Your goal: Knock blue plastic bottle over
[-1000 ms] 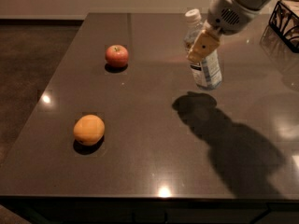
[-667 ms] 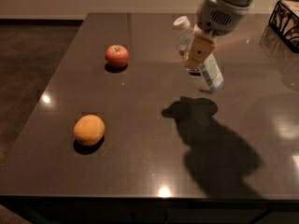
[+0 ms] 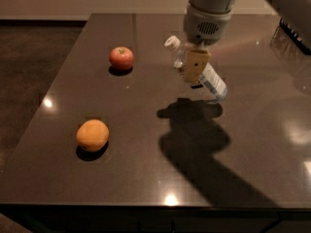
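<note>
The blue plastic bottle (image 3: pixel 214 84) is on the dark table (image 3: pixel 141 144) at the back, right of centre. It leans steeply, with its white cap (image 3: pixel 171 42) up and to the left and its base down to the right. My gripper (image 3: pixel 195 67) hangs down from the arm at the top of the view. It is right in front of the bottle's middle, against it, and hides that part. The arm's shadow falls on the table just in front of the bottle.
A red apple (image 3: pixel 121 58) sits at the back left. An orange (image 3: pixel 92 135) sits at the front left. Part of a black wire basket (image 3: pixel 295 32) shows at the right edge. The table's left and front edges are in view.
My gripper has moved left and a little down. The bottle has gone from nearly upright to a steep lean, its cap swinging left.
</note>
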`<state>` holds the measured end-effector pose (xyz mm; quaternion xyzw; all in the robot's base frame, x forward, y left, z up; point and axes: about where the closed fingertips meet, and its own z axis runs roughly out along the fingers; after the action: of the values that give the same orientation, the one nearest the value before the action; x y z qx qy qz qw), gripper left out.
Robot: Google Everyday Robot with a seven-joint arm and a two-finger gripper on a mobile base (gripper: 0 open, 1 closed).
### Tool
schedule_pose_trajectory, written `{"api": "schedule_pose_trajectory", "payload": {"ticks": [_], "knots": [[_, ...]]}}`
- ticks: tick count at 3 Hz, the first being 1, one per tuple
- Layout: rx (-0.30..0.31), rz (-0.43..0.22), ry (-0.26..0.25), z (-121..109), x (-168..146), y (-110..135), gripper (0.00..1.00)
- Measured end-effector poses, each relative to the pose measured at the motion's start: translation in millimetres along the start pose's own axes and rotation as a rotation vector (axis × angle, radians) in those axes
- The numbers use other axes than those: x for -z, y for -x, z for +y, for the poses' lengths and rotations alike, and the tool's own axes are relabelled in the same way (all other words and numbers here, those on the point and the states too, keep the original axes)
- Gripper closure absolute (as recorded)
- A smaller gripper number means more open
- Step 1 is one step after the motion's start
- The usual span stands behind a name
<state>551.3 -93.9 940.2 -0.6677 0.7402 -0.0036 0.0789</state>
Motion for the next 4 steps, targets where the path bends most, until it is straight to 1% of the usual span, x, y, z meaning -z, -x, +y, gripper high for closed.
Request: {"api": "schedule_pose_trajectory", "payload": {"ticks": [1,3,4], "knots": [[0.056,0.047,0.034,-4,-20,6,0.64],[0.123,0.131,0.074,1,-46,10,0.18],[0.135,0.153,0.067,1,-67,12,0.0]]}}
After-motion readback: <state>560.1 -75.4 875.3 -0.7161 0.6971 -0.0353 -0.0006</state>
